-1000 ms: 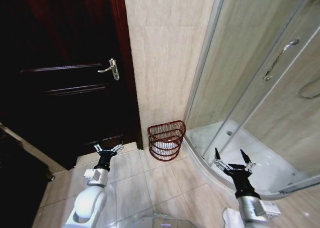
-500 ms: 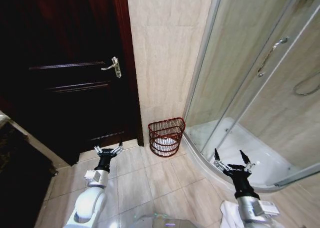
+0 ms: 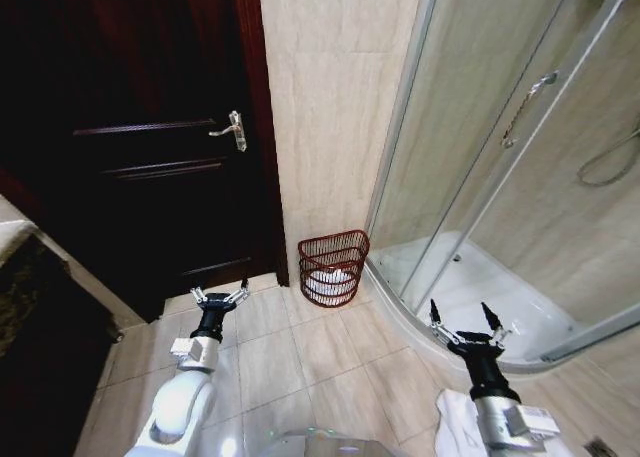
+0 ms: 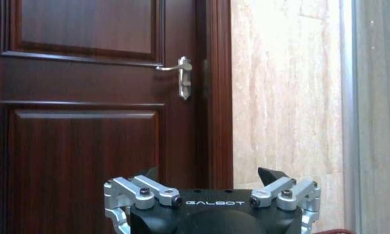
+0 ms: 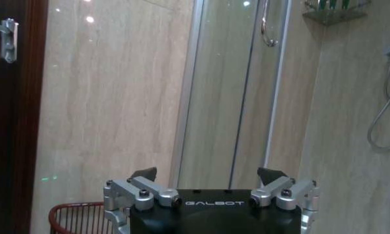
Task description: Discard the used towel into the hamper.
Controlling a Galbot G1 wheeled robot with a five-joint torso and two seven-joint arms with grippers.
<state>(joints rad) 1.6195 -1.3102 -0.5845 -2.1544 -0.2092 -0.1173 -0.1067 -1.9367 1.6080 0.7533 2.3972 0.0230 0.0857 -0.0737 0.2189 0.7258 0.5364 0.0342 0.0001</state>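
We hold our left gripper [image 3: 219, 297] and right gripper [image 3: 467, 322] low, fingers spread and empty. The hamper [image 3: 333, 267] sits ahead against the tiled wall, white cloth, likely the towel [image 3: 330, 282], inside.

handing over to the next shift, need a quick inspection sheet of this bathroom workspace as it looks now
surface: pale floor tiles, glossy, with a white cloth lying on them by the right arm.
job's things: hamper stands on the floor against the wall, between the dark door and the shower; something white lies inside it, which may be the towel.
clutter: nothing else seen.
grippers: left tool open, empty, held low over the tiles in front of the door; right tool open, empty, held low by the shower's curved edge.
cables: nothing seen; a shower hose hangs inside the enclosure.
surroundings: dark wooden door shut, with a metal lever handle; beige tiled wall; glass shower enclosure with a white tray.
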